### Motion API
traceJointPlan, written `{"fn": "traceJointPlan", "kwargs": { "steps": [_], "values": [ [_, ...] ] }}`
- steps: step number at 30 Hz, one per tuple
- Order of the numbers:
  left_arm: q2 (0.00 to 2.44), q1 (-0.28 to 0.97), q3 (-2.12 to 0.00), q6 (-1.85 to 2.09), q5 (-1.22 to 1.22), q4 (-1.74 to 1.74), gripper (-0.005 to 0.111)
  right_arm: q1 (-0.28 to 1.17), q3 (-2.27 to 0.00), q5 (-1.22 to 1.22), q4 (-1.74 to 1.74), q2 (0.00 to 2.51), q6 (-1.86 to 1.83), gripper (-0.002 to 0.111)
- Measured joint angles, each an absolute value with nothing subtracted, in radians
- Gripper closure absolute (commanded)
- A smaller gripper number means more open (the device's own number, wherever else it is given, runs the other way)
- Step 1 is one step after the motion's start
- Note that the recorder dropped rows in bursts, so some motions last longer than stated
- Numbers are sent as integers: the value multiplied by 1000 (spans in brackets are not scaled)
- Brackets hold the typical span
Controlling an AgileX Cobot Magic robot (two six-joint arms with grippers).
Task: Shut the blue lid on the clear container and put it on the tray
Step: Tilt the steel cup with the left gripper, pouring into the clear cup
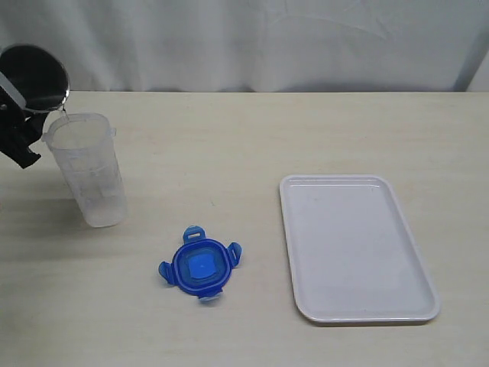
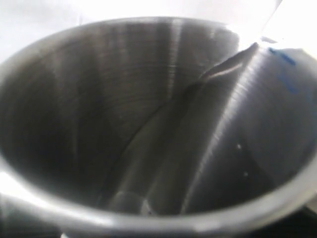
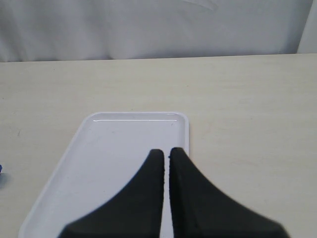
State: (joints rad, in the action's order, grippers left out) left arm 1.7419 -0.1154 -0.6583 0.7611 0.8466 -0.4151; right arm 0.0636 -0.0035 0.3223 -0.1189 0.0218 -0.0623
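Left end effector (image 1: 21, 139) is gripping tilted steel cup (image 1: 34, 76) at rim of clear container (image 1: 88, 172), which is standing upright on counter (image 1: 229, 138) | blue lid (image 1: 200, 264) is lying unobstructed between clear container and tray (image 1: 359, 248) | right end effector (image 3: 166, 153) is hovering closed over tray.

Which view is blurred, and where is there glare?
Left wrist view: the steel cup fills the picture, out of focus, with bright streaks on its wall. Exterior view: sharp, evenly lit, no strong glare. Right wrist view: sharp, a thin bright line on the tray rim.
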Motion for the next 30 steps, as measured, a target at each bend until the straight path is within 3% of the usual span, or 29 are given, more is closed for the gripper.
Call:
{"fn": "traceJointPlan", "kwargs": {
  "steps": [30],
  "values": [
    [1742, -115, -658, 784, 817, -456, 107, 64, -4, 322, -119, 22, -62, 104]
  ]
}}
